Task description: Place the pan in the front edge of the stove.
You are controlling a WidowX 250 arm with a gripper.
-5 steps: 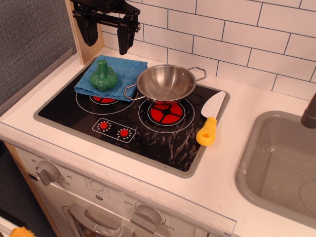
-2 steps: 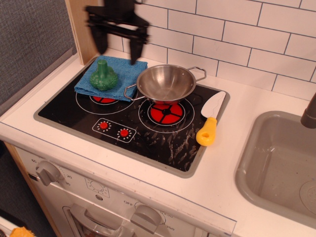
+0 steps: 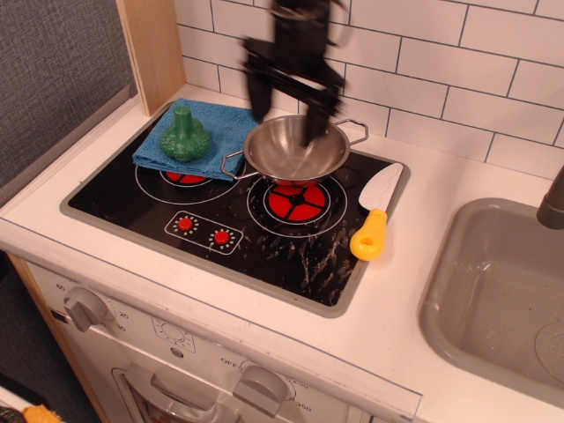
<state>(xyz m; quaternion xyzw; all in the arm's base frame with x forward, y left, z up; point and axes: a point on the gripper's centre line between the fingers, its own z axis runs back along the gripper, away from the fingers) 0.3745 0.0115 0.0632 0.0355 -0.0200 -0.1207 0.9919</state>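
Gripper (image 3: 287, 113) has swung right from over the blue cloth (image 3: 216, 123) & now hangs blurred above the pan (image 3: 296, 147), jaws spread wide, holding nothing. Pan hasn't budged: sits at back of the stove (image 3: 282, 256), overlapping the right burner's rear. Judged: approach done, next is descend & grab the rim, then carry fwd to the front edge.

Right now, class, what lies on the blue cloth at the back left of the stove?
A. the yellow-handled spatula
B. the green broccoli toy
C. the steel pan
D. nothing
B: the green broccoli toy stands on the blue cloth, while the yellow-handled spatula lies at the stove's right edge and the pan sits beside the cloth.
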